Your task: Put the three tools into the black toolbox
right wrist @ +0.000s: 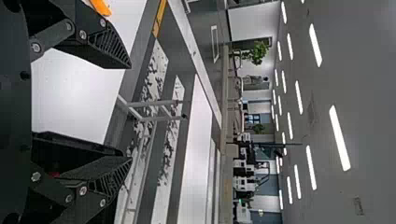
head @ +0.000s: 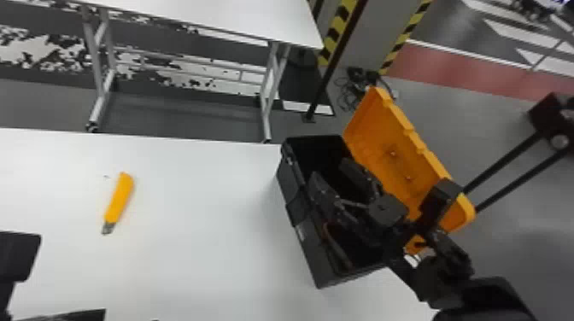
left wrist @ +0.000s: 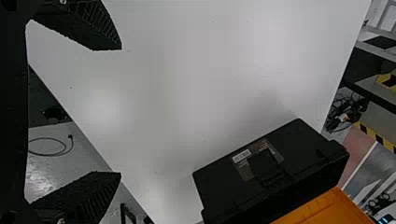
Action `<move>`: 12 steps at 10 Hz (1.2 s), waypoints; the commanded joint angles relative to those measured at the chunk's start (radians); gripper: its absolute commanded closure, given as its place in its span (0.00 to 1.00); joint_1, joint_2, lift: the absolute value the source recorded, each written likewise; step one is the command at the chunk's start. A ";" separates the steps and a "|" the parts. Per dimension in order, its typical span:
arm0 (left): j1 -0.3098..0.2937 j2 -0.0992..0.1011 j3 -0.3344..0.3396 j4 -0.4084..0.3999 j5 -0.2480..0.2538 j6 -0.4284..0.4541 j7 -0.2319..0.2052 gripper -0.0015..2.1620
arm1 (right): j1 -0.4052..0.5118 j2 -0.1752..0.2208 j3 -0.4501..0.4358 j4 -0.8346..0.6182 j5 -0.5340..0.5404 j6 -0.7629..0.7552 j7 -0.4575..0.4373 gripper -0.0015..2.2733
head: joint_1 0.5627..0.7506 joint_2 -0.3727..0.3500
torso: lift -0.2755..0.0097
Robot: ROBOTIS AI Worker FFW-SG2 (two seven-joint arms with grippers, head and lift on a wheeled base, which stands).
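Note:
The yellow utility knife (head: 118,199) lies on the white table, blade end toward the robot; part of the knife (right wrist: 100,6) shows in the right wrist view. The black toolbox (head: 297,200) stands with its orange lid (head: 393,149) open. Inside it, a curved reddish edge (head: 337,246) is visible, its shape unclear. My right gripper (head: 335,176) is over the toolbox opening, fingers apart; the right gripper (right wrist: 130,114) holds nothing. My left gripper (head: 19,256) is at the near left, before the knife; the left gripper (left wrist: 121,111) is open with bare table beyond it.
The white table (head: 192,256) carries the toolbox at its right end. A second white table (head: 205,19) stands farther back. Cables (head: 348,96) lie on the floor near a striped pillar (head: 337,32), behind the toolbox. The right arm crosses the toolbox's near right corner.

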 commanded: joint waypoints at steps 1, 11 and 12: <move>0.006 -0.001 0.025 0.014 0.002 -0.109 0.029 0.02 | -0.001 0.040 0.015 -0.003 -0.061 0.092 0.037 0.03 | 0.70 0.08 | 0.79; -0.185 -0.015 0.065 0.465 0.031 -0.913 0.300 0.02 | 0.121 0.143 0.053 -0.218 -0.061 0.307 0.103 0.04 | 0.70 0.48 | 0.79; -0.200 -0.015 0.055 0.525 0.032 -0.990 0.328 0.02 | 0.126 0.163 0.059 -0.229 -0.059 0.335 0.115 0.04 | 0.70 0.50 | 0.79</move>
